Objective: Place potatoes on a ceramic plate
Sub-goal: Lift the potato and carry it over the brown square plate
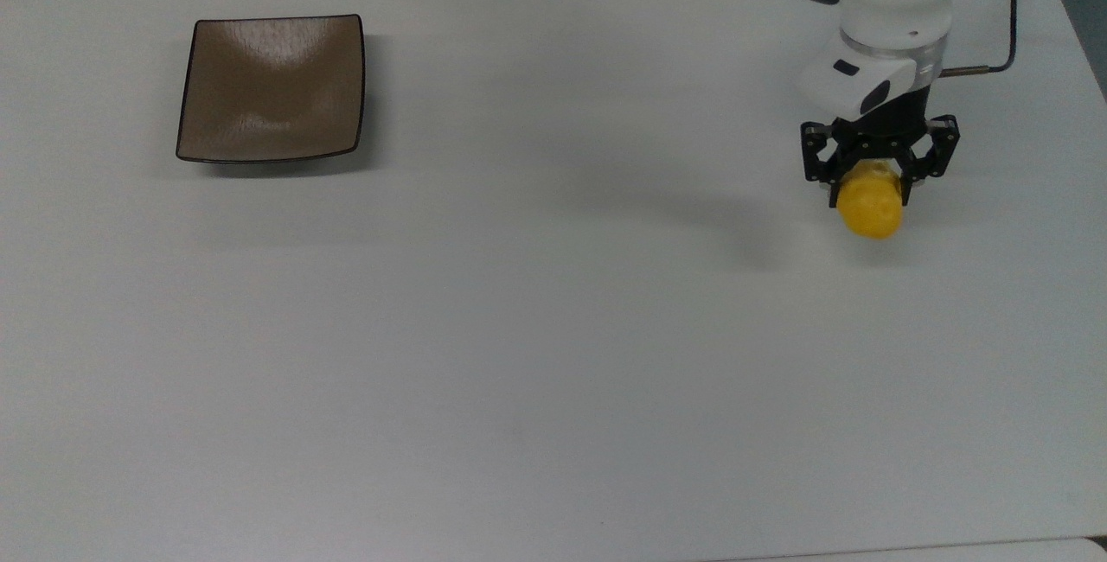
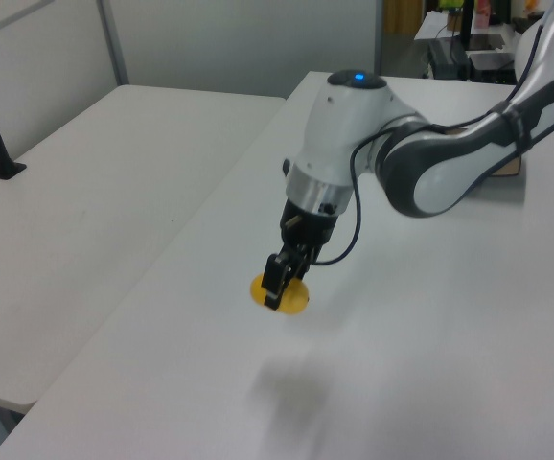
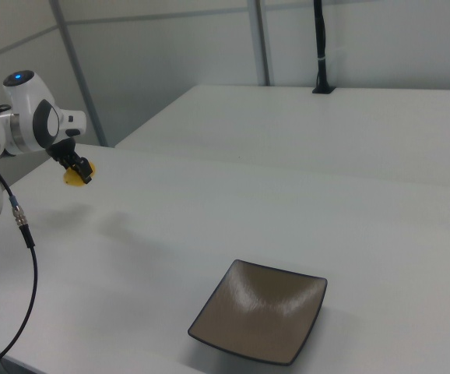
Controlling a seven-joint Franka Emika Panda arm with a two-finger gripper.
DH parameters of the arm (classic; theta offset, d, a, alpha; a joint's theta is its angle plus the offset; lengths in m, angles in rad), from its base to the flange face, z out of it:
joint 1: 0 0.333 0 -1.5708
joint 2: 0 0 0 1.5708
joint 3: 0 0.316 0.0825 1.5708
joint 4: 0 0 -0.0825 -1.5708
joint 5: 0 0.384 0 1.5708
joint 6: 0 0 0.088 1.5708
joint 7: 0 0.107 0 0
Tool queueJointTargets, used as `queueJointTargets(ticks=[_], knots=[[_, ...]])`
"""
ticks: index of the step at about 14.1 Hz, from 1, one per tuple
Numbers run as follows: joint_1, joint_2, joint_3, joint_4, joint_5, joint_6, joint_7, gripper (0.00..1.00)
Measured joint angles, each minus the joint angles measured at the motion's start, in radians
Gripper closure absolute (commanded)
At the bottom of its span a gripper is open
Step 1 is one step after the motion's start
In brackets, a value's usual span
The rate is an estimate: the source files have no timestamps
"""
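Table (image 1: 536,354): white, matte, the largest item; carries the plate and lies beneath the fingers with a clear gap, a soft shadow on it below them in the left view.

Arm (image 2: 430,168): white Franka with grey joint covers and a blue light on top; reaches in from the left view's right, its wrist directly above the fingers. A thin dark cable (image 1: 1007,26) loops off behind the wrist.

Ceramic plate (image 1: 271,86): square, glossy brown, thin dark rim, shallow curved middle. Flat on the table, bare, well apart from the fingers, far toward the top view's left; in the right view (image 3: 260,321) it sits near the front edge while the fingers are at the far left.

Gripper (image 1: 875,175): black, two-fingered, pointing down. Fingers (image 1: 924,166) pressed against either side of the potato, clamping it.

Potatoes (image 1: 870,204): one small yellow-orange oval lump, bumpy. Middle part caught between the fingers, ends sticking out to either side of them. Raised off the table, visible in the left view (image 2: 294,297) and the right view (image 3: 72,178).
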Motion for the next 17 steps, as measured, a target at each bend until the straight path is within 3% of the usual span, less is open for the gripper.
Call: queueJointTargets(ticks=[5,11,15,17], knots=[[-0.082,-0.179,-0.001,-0.208,0.0,-0.129,-0.152,0.64],[-0.178,-0.363,-0.026,-0.348,0.0,-0.353,-0.396,0.64],[-0.21,-0.419,-0.165,-0.371,-0.001,-0.482,-0.628,0.64],[-0.225,-0.435,-0.261,-0.384,-0.004,-0.5,-0.721,0.62]])
